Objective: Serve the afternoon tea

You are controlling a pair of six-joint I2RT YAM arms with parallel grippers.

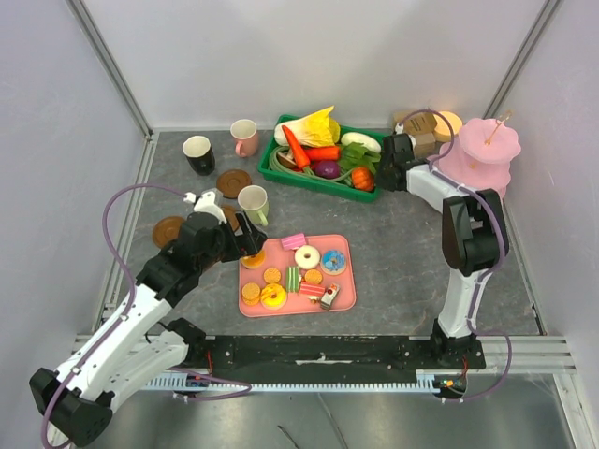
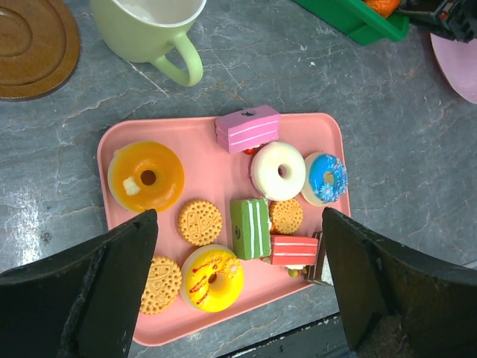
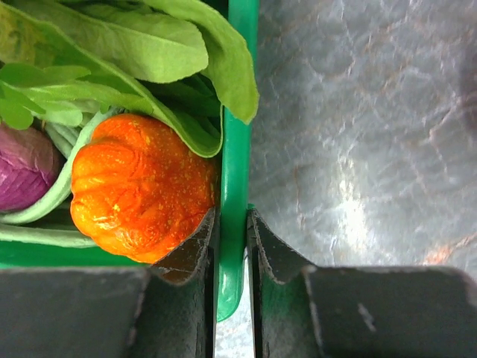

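Observation:
The toy sweets lie on a pink tray (image 1: pixel 342 245), which also shows in the left wrist view (image 2: pixel 186 134). On it are an orange doughnut (image 2: pixel 146 176), a pink cake slice (image 2: pixel 247 128), a white doughnut (image 2: pixel 278 171), a blue doughnut (image 2: pixel 326 179), a green striped slice (image 2: pixel 250 228), a red slice (image 2: pixel 294 250), a yellow doughnut (image 2: pixel 212 278) and round biscuits (image 2: pixel 200 221). My left gripper (image 1: pixel 245 236) (image 2: pixel 238 218) hangs open and empty above the tray's left part. My right gripper (image 1: pixel 386 166) (image 3: pixel 231 224) is shut on the right rim of the green crate (image 3: pixel 238 112).
The green crate (image 1: pixel 318 184) of toy vegetables, with an orange pumpkin (image 3: pixel 141 186), stands at the back. A pink tiered stand (image 1: pixel 482 150) is at the far right. A black cup (image 1: pixel 198 154), pink cup (image 1: pixel 245 137), green cup (image 1: pixel 254 203) and brown saucers (image 1: pixel 234 181) stand at the left.

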